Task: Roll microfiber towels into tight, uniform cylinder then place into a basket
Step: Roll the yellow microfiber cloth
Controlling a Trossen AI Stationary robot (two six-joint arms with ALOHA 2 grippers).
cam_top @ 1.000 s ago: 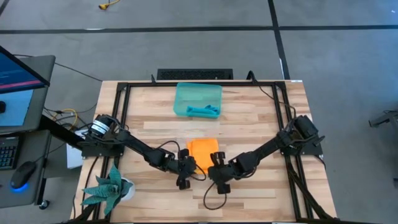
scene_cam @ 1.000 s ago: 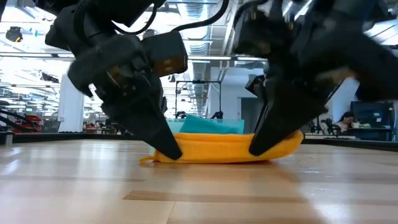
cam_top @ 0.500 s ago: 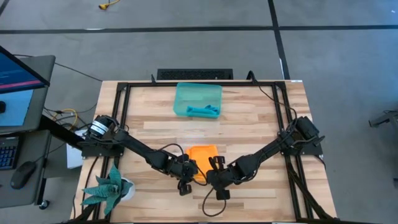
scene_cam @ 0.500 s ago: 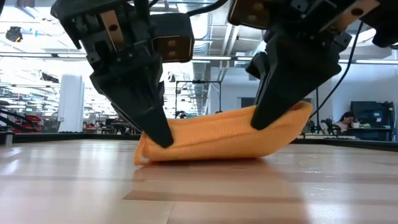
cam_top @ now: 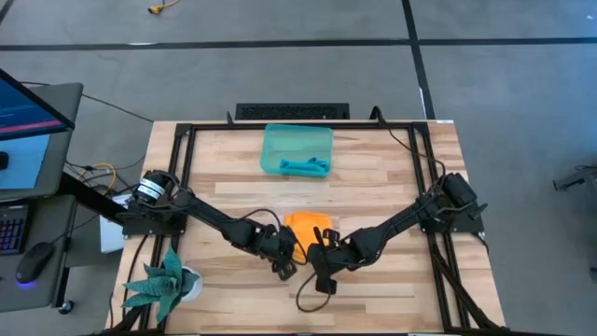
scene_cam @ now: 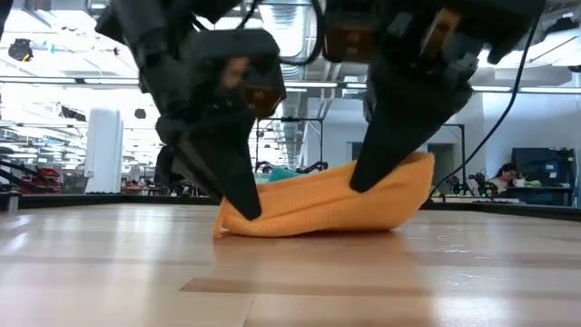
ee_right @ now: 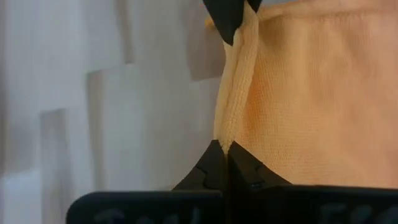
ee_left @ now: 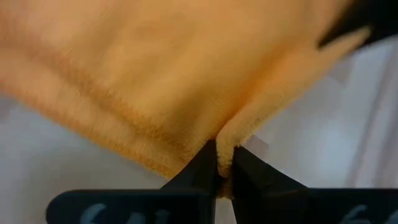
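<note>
The orange towel (cam_top: 305, 227) was held near the middle of the table, its near hem pinched at both corners: the left gripper (cam_top: 284, 261) was clenched on the seven o'clock corner and the right gripper (cam_top: 322, 260) on the five o'clock corner. In the low view, the right-hand end was lifted higher than the left, while the cloth's belly rested on the wood. At twelve o'clock, well apart, the basket (cam_top: 296, 149) was seen with the teal towel (cam_top: 304, 167) already lying inside.

The step was judged to be the start of the roll, with the hem being turned over toward twelve o'clock. A tight, even cylinder would be favoured if both corners were kept level and carried forward together, with the hem held taut between them. Uneven height, as shown, was judged likely to produce a cone-shaped or slack roll.
</note>
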